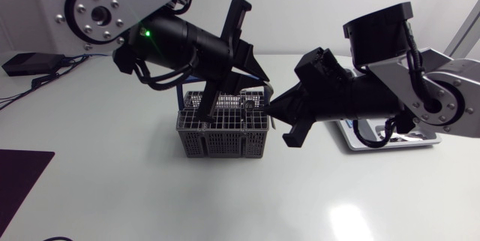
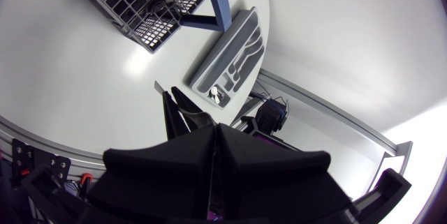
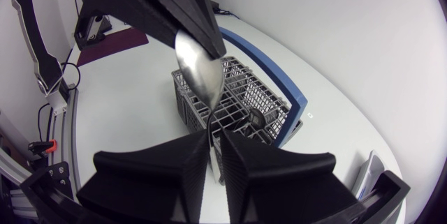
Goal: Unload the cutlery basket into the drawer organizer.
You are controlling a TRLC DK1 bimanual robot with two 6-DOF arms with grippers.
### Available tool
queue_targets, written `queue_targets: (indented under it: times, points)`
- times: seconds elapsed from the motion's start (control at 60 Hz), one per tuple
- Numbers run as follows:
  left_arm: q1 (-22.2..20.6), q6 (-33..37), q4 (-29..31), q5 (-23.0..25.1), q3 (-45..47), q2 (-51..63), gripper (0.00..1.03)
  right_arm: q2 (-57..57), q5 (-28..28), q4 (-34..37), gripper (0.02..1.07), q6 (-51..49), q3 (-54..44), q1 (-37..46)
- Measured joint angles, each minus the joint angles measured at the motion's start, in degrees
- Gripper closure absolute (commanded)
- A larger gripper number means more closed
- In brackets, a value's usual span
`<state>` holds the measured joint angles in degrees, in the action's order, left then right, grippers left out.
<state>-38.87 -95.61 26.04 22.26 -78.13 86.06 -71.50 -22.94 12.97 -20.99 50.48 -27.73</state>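
White table (image 3: 126, 112), spoon (image 3: 199, 74) in right pincer (image 3: 216, 137)

Centre right, head view: drawer organizer (image 1: 409, 144) mostly hidden behind right arm (image 1: 405, 91). Handle of spoon (image 3: 199, 70) pinched in right gripper (image 3: 215, 137).

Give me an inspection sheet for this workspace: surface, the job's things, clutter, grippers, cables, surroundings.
Surface: white table, with a glare patch near the front.
Job's things: cutlery basket upright mid-table, blue handle, at least one item left inside. Drawer organizer on the right arm's side, partly hidden by that arm in the head view, with a small item in one end compartment. Spoon held above the basket.
Clutter: dark mat and black box on the left side.
Grippers: right gripper shut on the spoon's handle. Left gripper shut, its tip meeting the spoon's bowl; whether it holds the bowl is unclear.
Cables: black leads beside the box, and loops on both arms.
Surroundings: white wall and metal frame rails.
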Motion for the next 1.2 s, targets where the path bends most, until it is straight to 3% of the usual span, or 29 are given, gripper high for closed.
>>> queue_targets:
  times: [0.183, 0.283, 0.65, 0.85, 0.95, 1.2]
  points:
    - [0.09, -0.42, -0.07, 0.33, -0.04, 0.00, 0.89, 0.00, -0.68, 0.04, 1.02, -0.02, 0.00, -0.09]
    - [0.37, -0.44, -0.87, 1.14, -0.04, 0.00, 0.73, 0.02, -1.09, 0.09, 1.02, 0.02, 0.00, -0.09]
    - [3.54, -0.61, -2.43, 1.64, -0.81, -2.27, 0.31, 0.61, -1.55, 2.82, 1.02, -0.44, 0.46, 0.13]
    - [9.73, -0.35, -5.14, 1.05, -7.23, -4.46, 0.20, 3.06, -4.13, 10.29, 1.02, -4.79, -0.09, 2.60]
    - [12.37, 0.90, -4.50, 0.94, -9.79, -4.57, 0.20, 5.05, -6.08, 14.03, 1.02, -8.22, -0.44, 6.67]
    - [13.49, 8.94, 1.18, -2.23, -12.00, -2.93, 0.20, 6.99, -12.11, 22.80, 1.02, -21.07, -0.72, 22.71]
